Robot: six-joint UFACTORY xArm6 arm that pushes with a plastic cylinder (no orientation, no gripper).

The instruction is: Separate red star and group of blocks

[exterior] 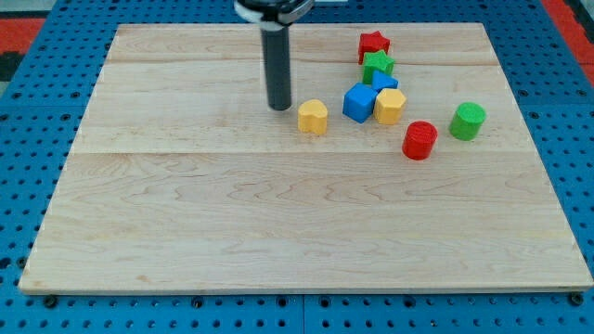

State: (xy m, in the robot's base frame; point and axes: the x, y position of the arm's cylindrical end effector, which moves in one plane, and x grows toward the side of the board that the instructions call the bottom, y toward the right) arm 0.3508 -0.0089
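The red star point(374, 44) lies near the view's top, right of centre, touching the green star point(378, 65) just below it. Below that sit a blue block point(386, 82), a blue cube point(359, 102) and a yellow hexagon point(390, 106), packed close together. A yellow heart-shaped block point(313, 117) lies apart to their left. A red cylinder point(419, 140) and a green cylinder point(468, 121) lie to the lower right. My tip point(279, 108) rests on the board just left of the yellow heart block, not touching it, and well left of the red star.
The wooden board point(186, 213) lies on a blue perforated table point(28, 139). The red star is close to the board's top edge.
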